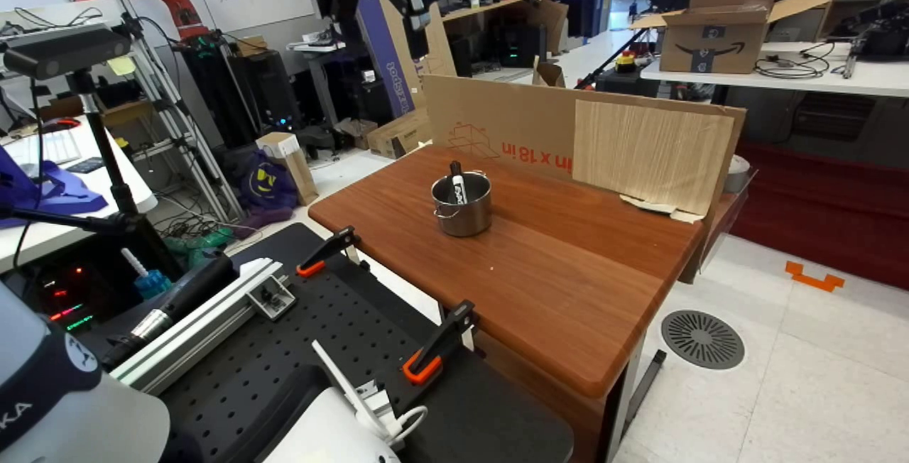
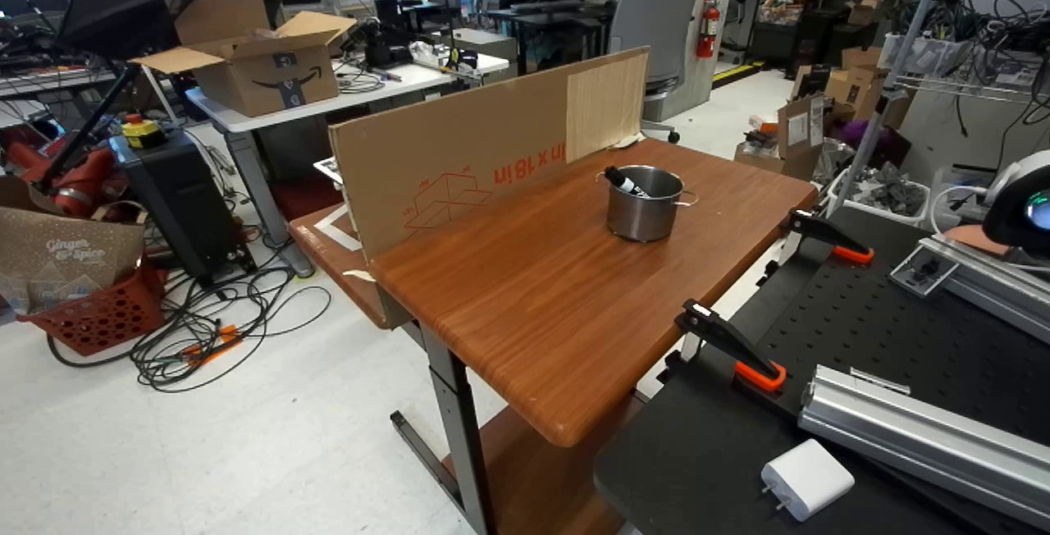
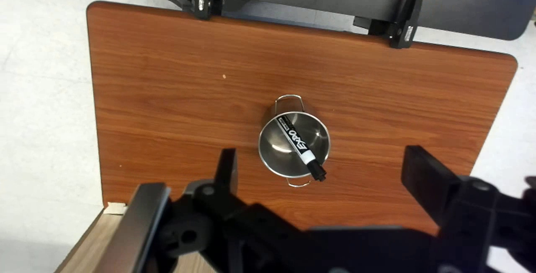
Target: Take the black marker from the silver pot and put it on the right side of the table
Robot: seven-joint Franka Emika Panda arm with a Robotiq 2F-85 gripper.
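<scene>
The black marker, with a white band and black cap, leans in the silver pot, its cap end sticking out over the rim. The marker shows in both exterior views [image 1: 459, 187] [image 2: 627, 182] and the wrist view [image 3: 298, 142]. The pot [image 1: 466, 219] [image 2: 641, 217] [image 3: 277, 160] stands upright on the reddish-brown table [image 1: 540, 278] [image 2: 509, 297] [image 3: 176, 101]. My gripper [image 3: 320, 151] is open and empty, high above the table, its fingers wide apart. Seen from the wrist, the pot lies beyond the fingertips, left of their middle. In an exterior view the gripper [image 1: 380, 19] shows at the top edge.
A cardboard sheet [image 1: 508, 118] [image 2: 459, 170] stands upright along one long table edge, with a wood-grain panel [image 1: 653, 154] on it. A black perforated bench [image 1: 355, 321] adjoins the opposite edge, where black-and-orange clamps [image 1: 440, 342] [image 2: 730, 342] [image 3: 406, 21] rise above the tabletop.
</scene>
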